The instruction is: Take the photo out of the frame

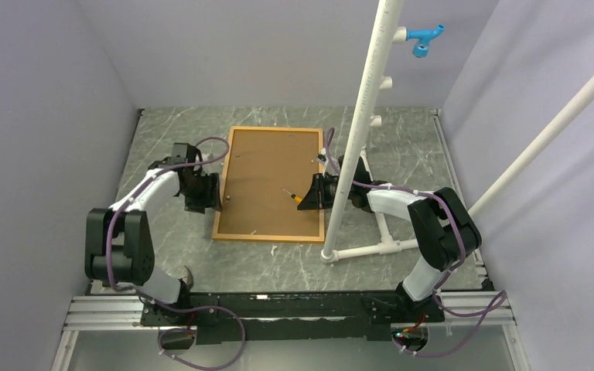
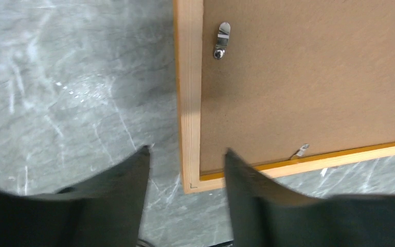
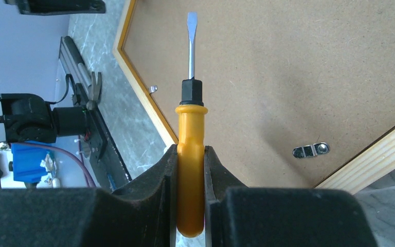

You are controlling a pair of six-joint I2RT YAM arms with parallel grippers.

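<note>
Frame (image 1: 269,235) lying face down on the grey desk (image 1: 410,147), its brown backing board (image 1: 271,174) facing up. The photo is out of sight; I judge it sits under that board, inside the frame. My right claw (image 3: 190,154) is clenched on the orange-yellow handle of a screwdriver (image 3: 190,128), with the flat blade out over the board and not touching any clip. My left claw (image 2: 186,157) is released, one finger on each side of the frame's left rail near its near corner, gripping nothing.

Risks, as I judge them: the blade could skid off a small metal clip (image 3: 311,150) and gouge the board or the print beneath. Hard prying could shift the frame, since my left claw is not pinning it. The handle could twist between my fingers under load.

Only the top view shows the whole frame and both arms, but a white pipe (image 1: 360,131) partly covers my right claw there. The right wrist view shows the blade and two clips, each by a rail. The left wrist view shows another clip by the left rail, tiny from above.
</note>
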